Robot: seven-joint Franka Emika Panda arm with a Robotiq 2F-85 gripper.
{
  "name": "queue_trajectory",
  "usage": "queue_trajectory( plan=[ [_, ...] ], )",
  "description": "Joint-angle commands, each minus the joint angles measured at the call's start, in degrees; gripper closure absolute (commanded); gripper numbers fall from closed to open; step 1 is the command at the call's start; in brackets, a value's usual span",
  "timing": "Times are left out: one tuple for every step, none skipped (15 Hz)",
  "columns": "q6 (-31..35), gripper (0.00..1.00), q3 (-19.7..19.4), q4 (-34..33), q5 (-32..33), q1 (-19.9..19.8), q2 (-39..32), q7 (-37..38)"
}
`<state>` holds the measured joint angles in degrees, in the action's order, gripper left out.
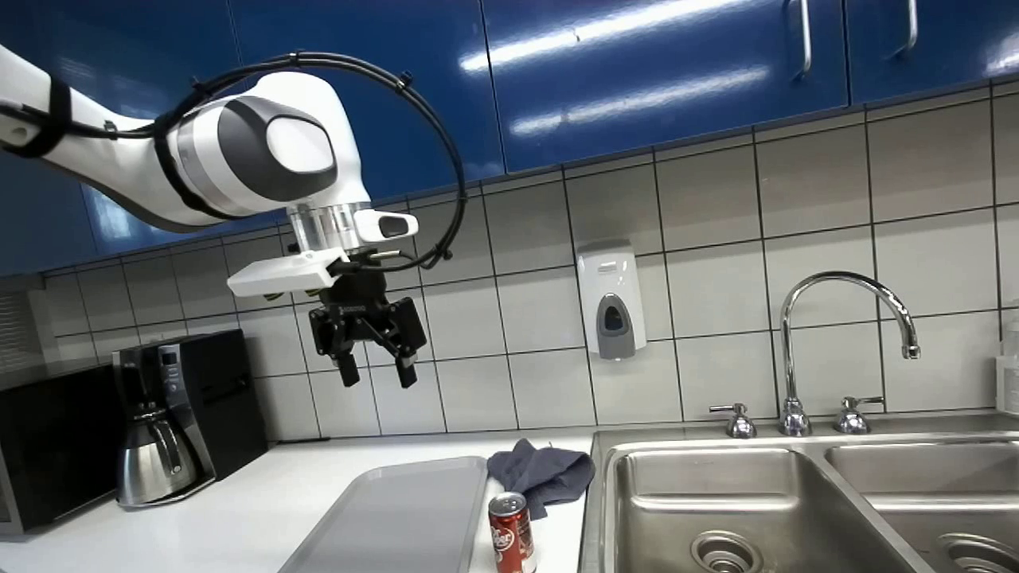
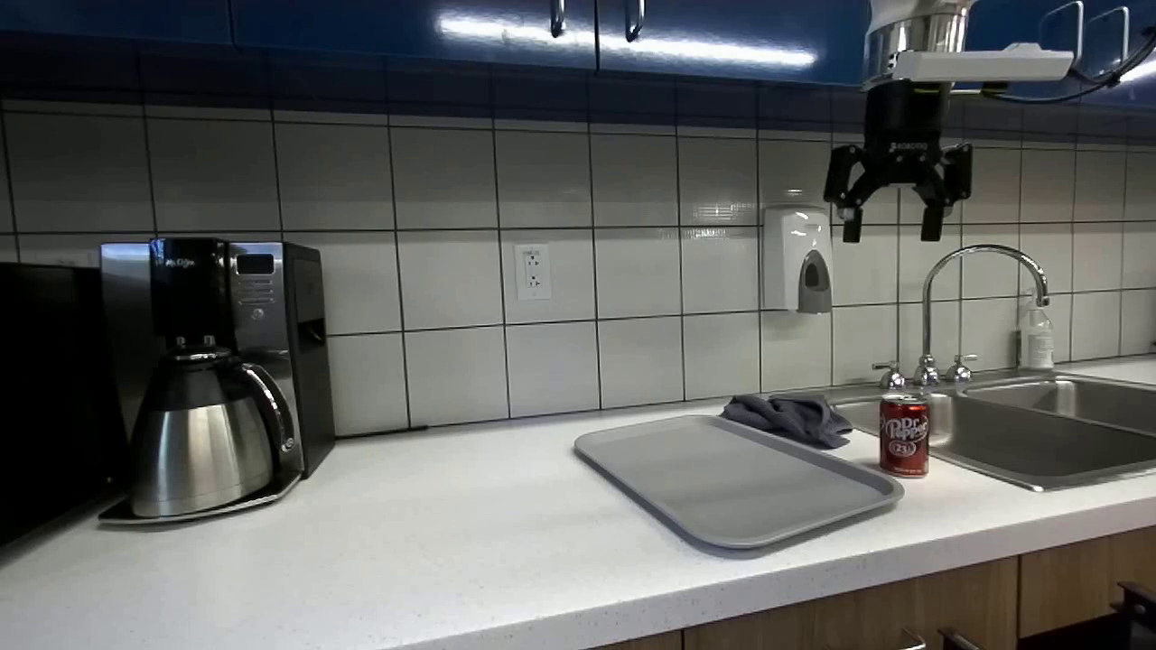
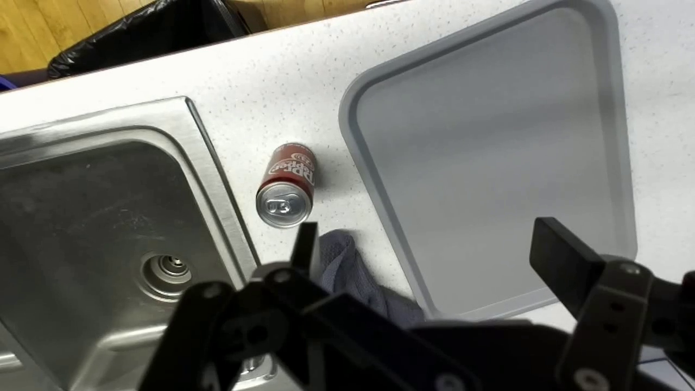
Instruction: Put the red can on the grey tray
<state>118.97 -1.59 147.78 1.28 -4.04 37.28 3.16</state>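
White, speckled counter (image 2: 406,542) formed the work surface, viewed from its front edge. Nearest lay a flat rectangular grey tray (image 2: 722,478) with rounded corners, one corner reaching close to that front edge. Slightly beyond, on the strip between the tray and a twin-basin brushed-steel sink (image 1: 708,473), a small cylindrical red metal drinks can (image 2: 904,438) stood upright, just beside the tray but apart from it. Farther back, toward the counter's wall-side edge, rested a crumpled dark-grey cloth (image 2: 787,420); whether it touched the tray could not be told. Above hung a black two-fingered gripper (image 2: 893,226), well apart from the can, its fingers (image 3: 564,263) spread wide with nothing held between them. Step in hand, as judged: the approach, prior to grasping, with lift and placement yet to be done. In the wrist view, the can appeared outside the gap between the fingers, toward the front edge. The next move probably called for a shift toward the counter's front and sink-side edges, then a descent with one finger on either side of the can, and only then closing.
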Motion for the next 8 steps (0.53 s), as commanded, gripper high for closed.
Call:
queue_trajectory(
  plan=[
    [1.1, 0.0, -0.6, 2.4, 1.8, -1.0, -0.3, -0.9],
    [1.5, 0.0, -0.7, 2.8, 2.4, -1.2, -0.8, -0.9],
    [2.2, 0.0, -1.0, 3.1, 3.2, -1.7, -1.6, -0.6],
    [3.0, 0.0, -1.2, 3.3, 4.0, -2.0, -2.5, -0.6],
    [3.8, 0.0, -1.5, 3.3, 4.7, -2.5, -3.5, -0.5],
    [5.3, 0.0, -1.9, 3.3, 5.8, -3.0, -4.8, -0.5],
    [6.4, 0.0, -2.1, 3.2, 6.5, -3.5, -6.0, -0.4],
    [8.0, 0.0, -2.3, 3.1, 7.4, -4.0, -7.5, -0.4]
  ],
)
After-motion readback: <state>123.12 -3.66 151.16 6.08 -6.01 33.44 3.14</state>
